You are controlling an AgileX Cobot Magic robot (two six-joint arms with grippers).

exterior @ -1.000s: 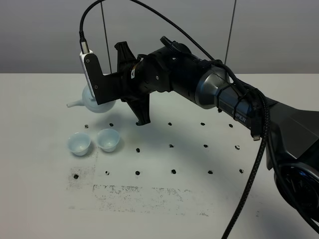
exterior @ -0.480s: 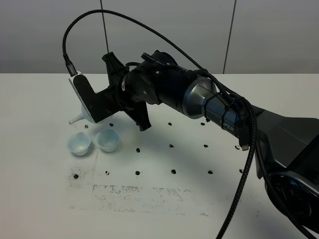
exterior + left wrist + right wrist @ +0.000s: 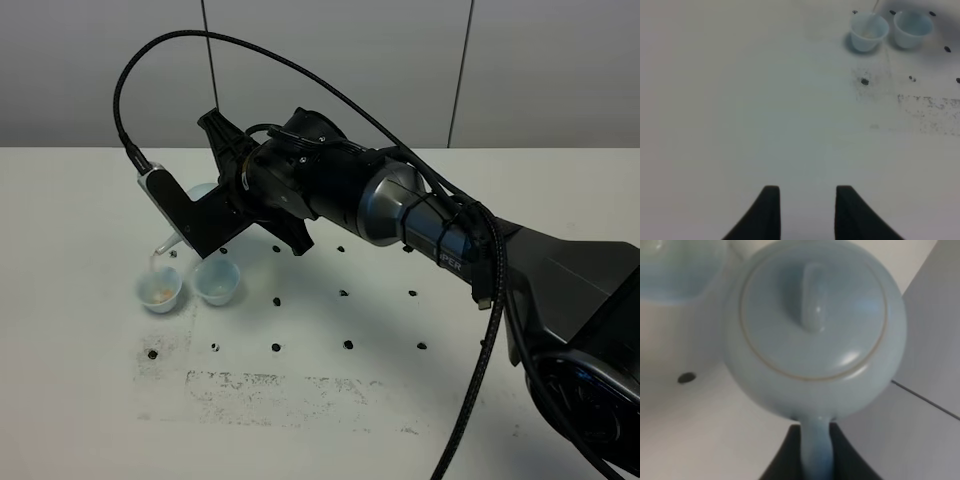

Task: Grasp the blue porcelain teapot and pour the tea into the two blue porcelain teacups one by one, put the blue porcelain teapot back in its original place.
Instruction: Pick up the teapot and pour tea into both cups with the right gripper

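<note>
My right gripper (image 3: 215, 205) has reached across to the left and is shut on the straight handle of the blue porcelain teapot (image 3: 199, 190). The pot is tilted, with its spout (image 3: 164, 243) down over the left teacup (image 3: 160, 290), and a thin stream runs into that cup. The second teacup (image 3: 217, 281) stands right beside it. In the right wrist view the teapot (image 3: 815, 325) fills the frame and its handle (image 3: 816, 455) sits between the dark fingers. My left gripper (image 3: 807, 192) is open and empty, low over bare table, with both cups (image 3: 869, 31) (image 3: 912, 28) far ahead of it.
The white table (image 3: 90, 400) carries a grid of black dots (image 3: 348, 344) and a smudged grey patch (image 3: 280, 385) in front of the cups. The right arm's black cable (image 3: 490, 330) loops above and beside the arm. A grey wall stands behind.
The right arm has swung further left and tipped the teapot; the spout has come down from beside the cups to over the left cup, and tea now runs into it.
</note>
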